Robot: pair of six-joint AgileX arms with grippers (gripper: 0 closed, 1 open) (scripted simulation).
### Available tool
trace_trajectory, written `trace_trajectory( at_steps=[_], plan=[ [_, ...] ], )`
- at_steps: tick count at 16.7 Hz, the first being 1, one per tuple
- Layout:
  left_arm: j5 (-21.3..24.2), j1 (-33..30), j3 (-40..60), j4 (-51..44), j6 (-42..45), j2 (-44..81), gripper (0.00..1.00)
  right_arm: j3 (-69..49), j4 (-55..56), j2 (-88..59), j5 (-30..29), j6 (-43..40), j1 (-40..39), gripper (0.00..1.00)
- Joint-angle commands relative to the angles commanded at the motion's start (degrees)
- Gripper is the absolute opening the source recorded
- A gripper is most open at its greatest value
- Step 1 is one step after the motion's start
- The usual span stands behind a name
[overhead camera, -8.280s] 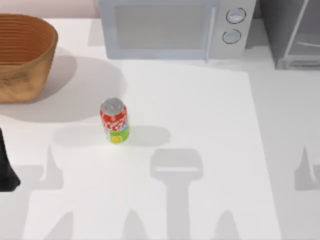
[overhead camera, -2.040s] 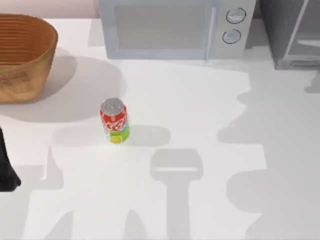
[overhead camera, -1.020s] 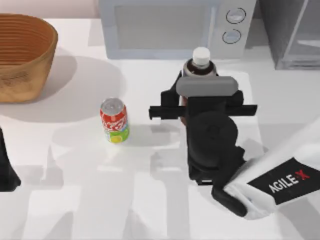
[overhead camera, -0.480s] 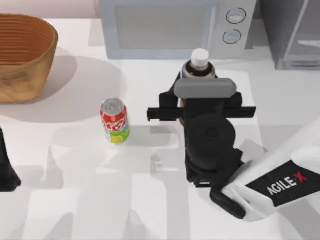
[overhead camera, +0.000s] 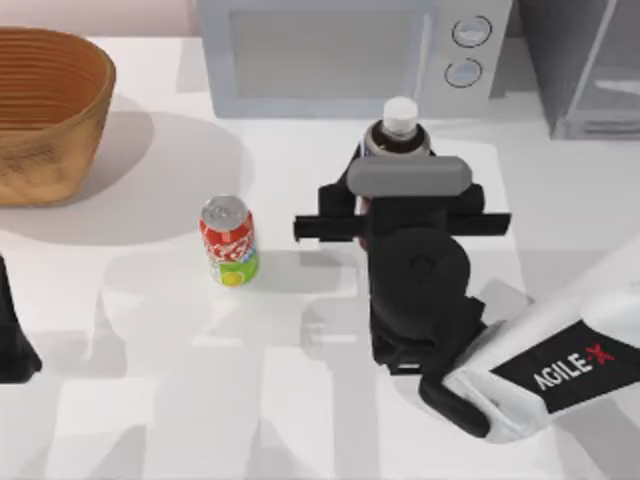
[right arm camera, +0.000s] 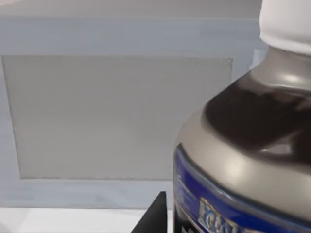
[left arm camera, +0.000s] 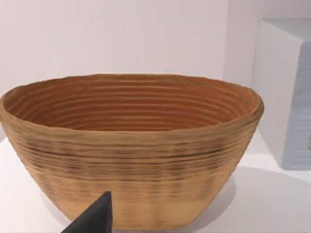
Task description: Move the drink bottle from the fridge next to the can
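Right claw (overhead camera: pixel 388 168) grips the drink bottle (overhead camera: pixel 399 130), its blue label band seen wrist-side.

Bright, even light over the white table (overhead camera: pixel 150 400). Soft grey shadows right of the basket (overhead camera: pixel 45 110) and the can (overhead camera: pixel 229 241). Pale glare on the bottle (right arm camera: pixel 252 160) shoulder, seen very close and slightly soft.

Open table (overhead camera: pixel 300 330) lies between the can (overhead camera: pixel 229 241) and the drink bottle (overhead camera: pixel 398 130) (microwave (overhead camera: pixel 340 55) apparently close behind it).
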State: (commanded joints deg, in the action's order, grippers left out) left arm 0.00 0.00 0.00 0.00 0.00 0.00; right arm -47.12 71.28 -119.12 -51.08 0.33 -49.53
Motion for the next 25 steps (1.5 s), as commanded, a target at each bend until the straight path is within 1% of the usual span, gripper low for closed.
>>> trace_trajectory(
  at_steps=[7,8,17,22,25],
  plan=[
    [0.0,0.0,0.0,0.0,0.0,0.0,1.00,0.0,0.0,0.0,0.0,0.0,0.0,0.98],
    [0.0,0.0,0.0,0.0,0.0,0.0,1.00,0.0,0.0,0.0,0.0,0.0,0.0,1.00],
    [0.0,0.0,0.0,0.0,0.0,0.0,1.00,0.2,0.1,0.1,-0.2,0.0,0.0,1.00],
    [0.0,0.0,0.0,0.0,0.0,0.0,1.00,4.2,1.8,2.2,-3.5,0.1,-3.5,1.00],
    [0.0,0.0,0.0,0.0,0.0,0.0,1.00,4.7,2.1,2.4,-3.9,0.1,-3.9,1.00]
  ],
)
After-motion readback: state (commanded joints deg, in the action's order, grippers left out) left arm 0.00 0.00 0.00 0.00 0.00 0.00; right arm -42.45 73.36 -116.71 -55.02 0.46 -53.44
